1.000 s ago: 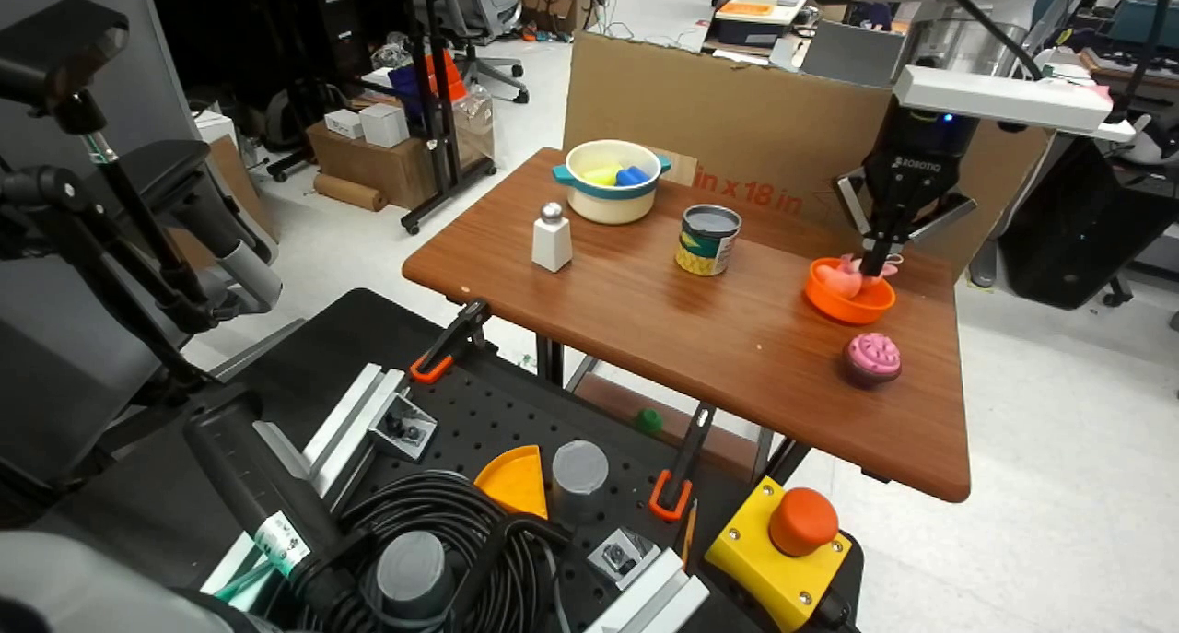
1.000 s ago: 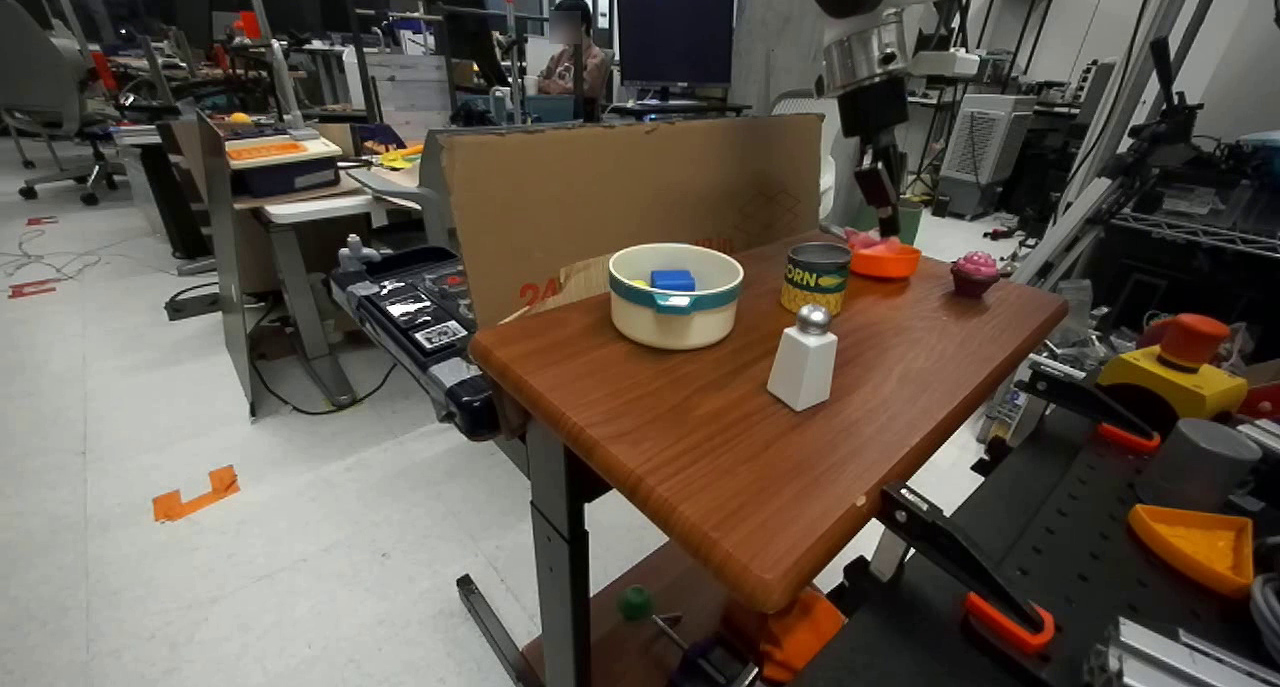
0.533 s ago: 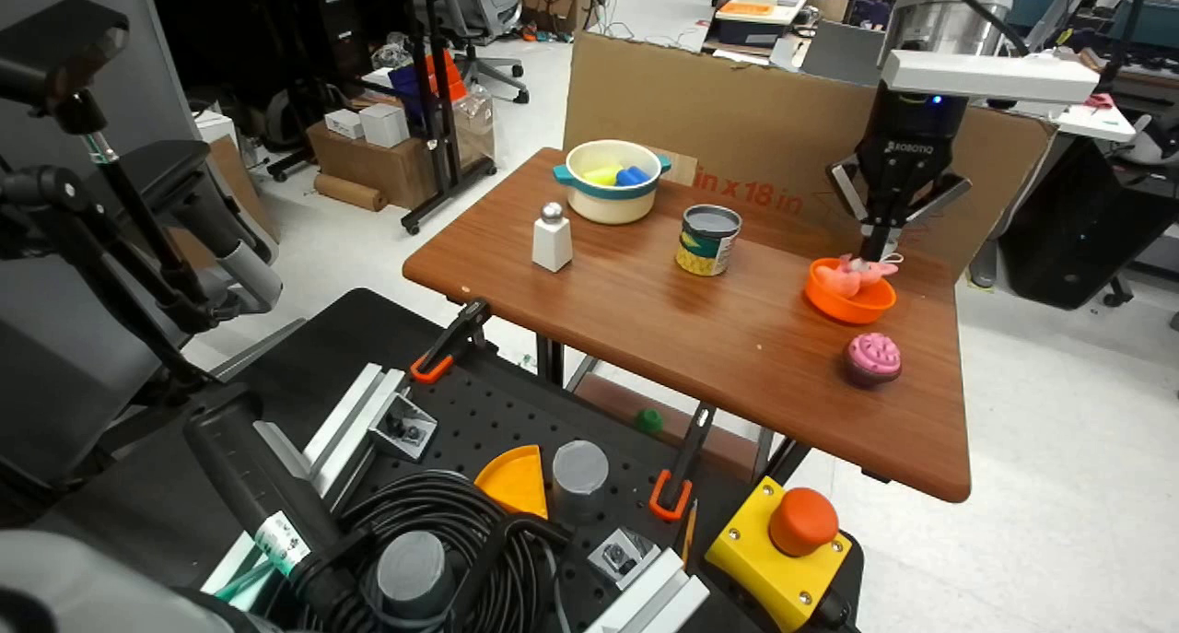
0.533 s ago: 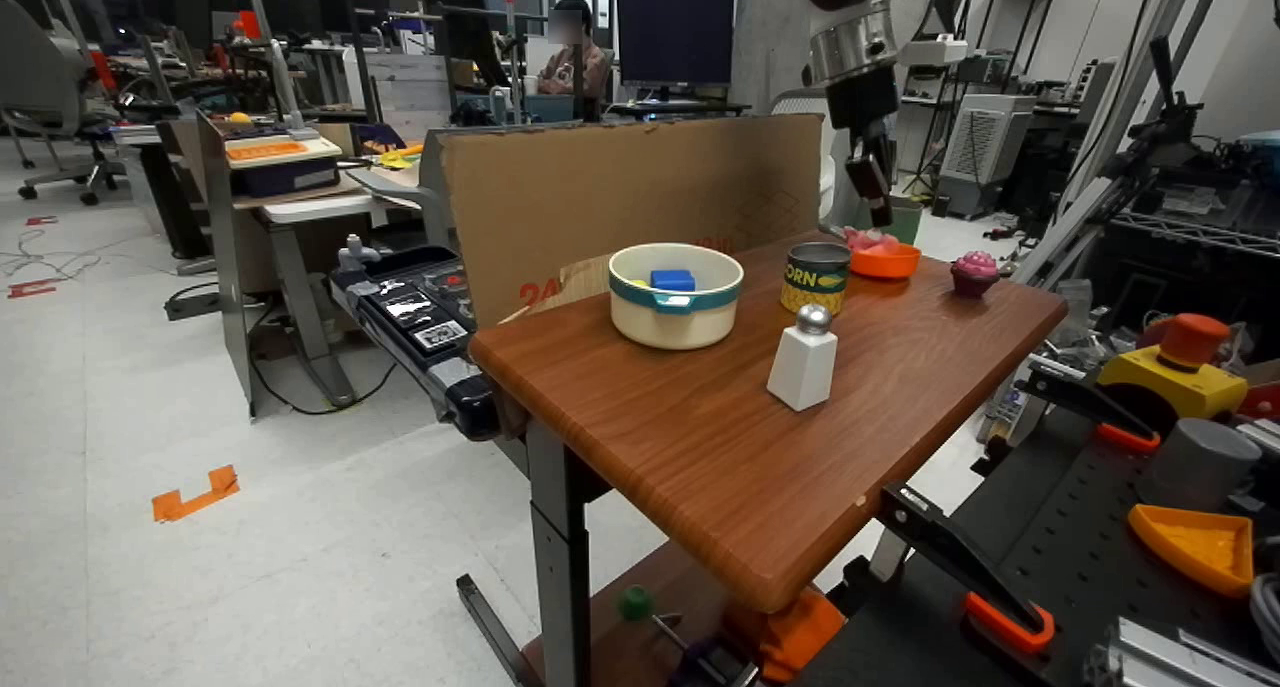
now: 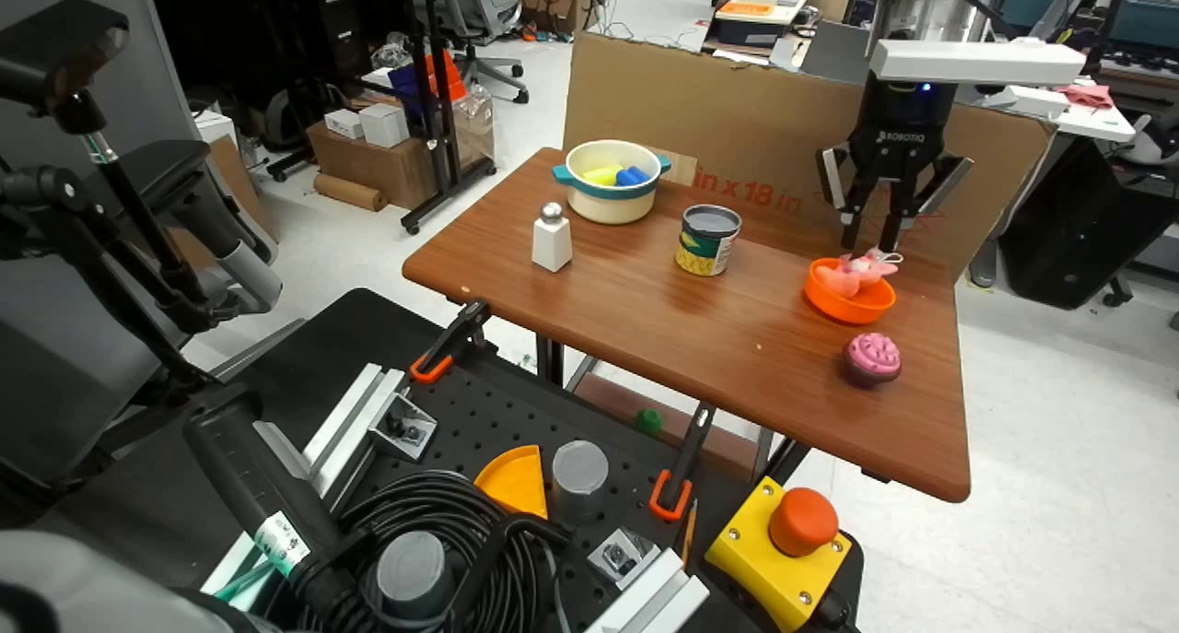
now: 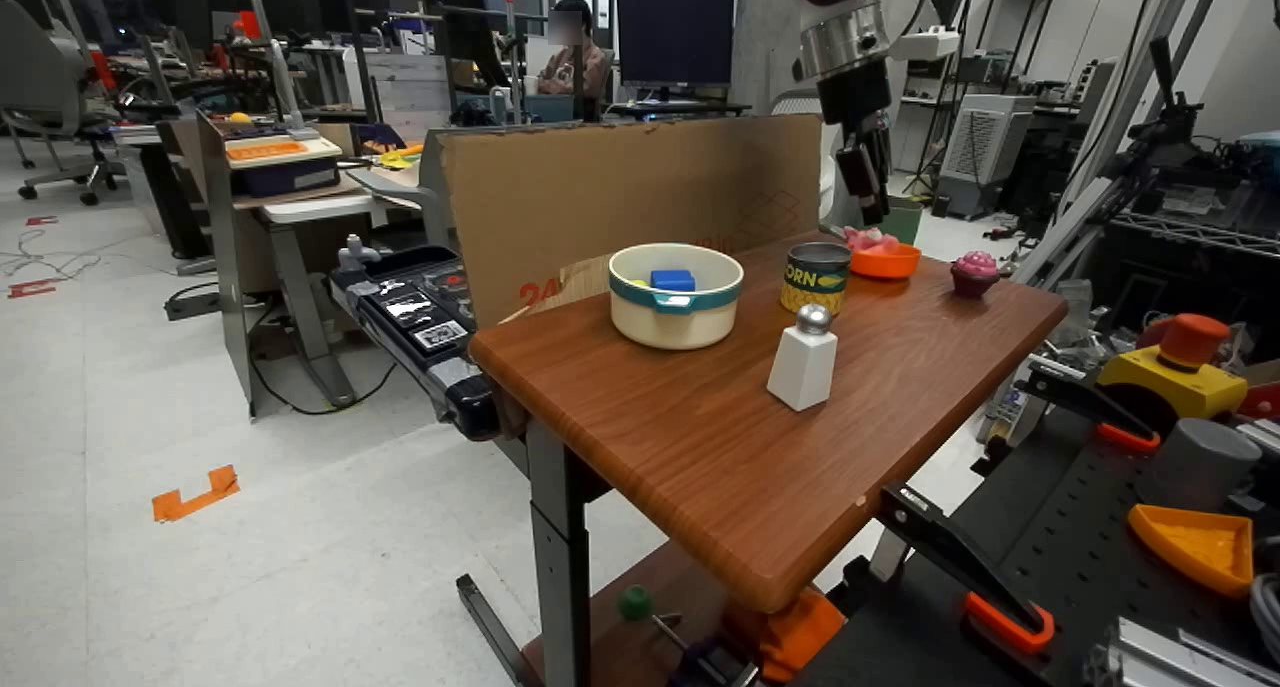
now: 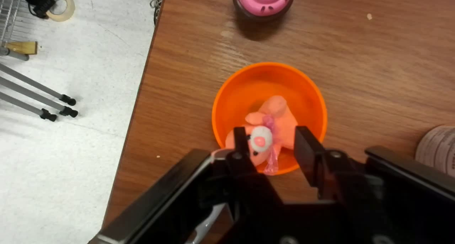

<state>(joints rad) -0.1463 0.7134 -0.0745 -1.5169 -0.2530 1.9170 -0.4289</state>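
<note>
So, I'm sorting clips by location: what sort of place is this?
Probably a robotics lab: there's a robot gripper, a red button on a yellow box, and a large monitor.

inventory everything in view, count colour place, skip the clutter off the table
Table: 1, brown, centre of both exterior views
Cardboard: 1, brown, upright along the table
Bowl: 1, orange, on the table
Plush toy: 1, pink, in the bowl
Cupcake: 1, pink and brown, near the bowl
Pot: 1, cream and teal, on the table
Pieces: at least 2, blue and yellow, in the pot
Can: 1, green and yellow, between pot and bowl
Shaker: 1, white and silver, near the pot
Arm: 1, silver, black and white, above the table
Pincer: 1, black, open above the plush toy
Wrist bar: 1, white, above the pincer
</note>
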